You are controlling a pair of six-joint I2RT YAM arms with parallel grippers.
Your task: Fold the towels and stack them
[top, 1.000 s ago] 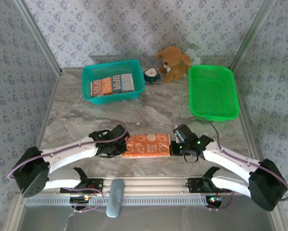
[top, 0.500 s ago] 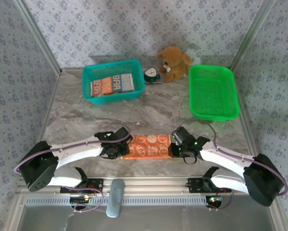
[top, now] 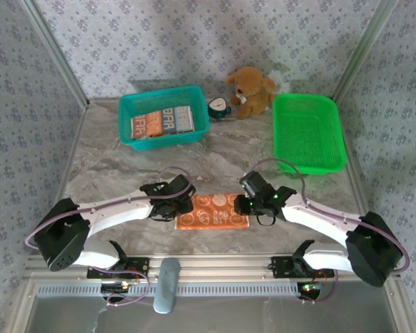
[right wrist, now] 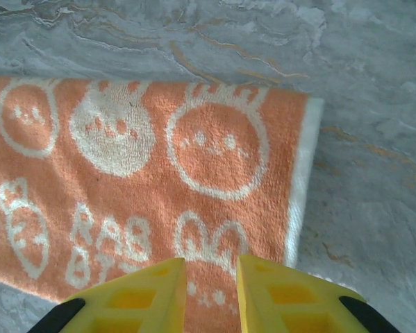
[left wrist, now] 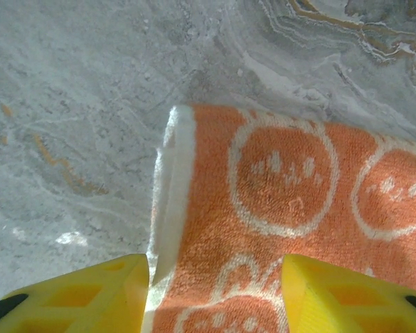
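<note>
Grey marbled tabletop (top: 124, 173), enclosed by patterned wall panels.

1. Left pincer (left wrist: 214, 277): fingers well apart, holding nothing. Directly beneath and just ahead of it lies one end of the orange towel (left wrist: 291, 180). The white hem there shows doubled layers.
2. Right pincer (right wrist: 211, 267): fingers a narrow gap apart, nothing gripped. The towel's other end lies flat under it.
3. Between the two pincers the towel lies as a long strip. By my reading one fold is done, with a further fold and stacking still to come.
4. Well beyond the left pincer stands a teal basket (top: 164, 142) holding folded towels (top: 162, 123). Whether these are finished or still waiting cannot be told.
5. Well beyond the right pincer stands a green basket (top: 308, 132) with nothing in it.
6. Between the baskets sits a brown plush toy (top: 251, 90), not part of the task.
</note>
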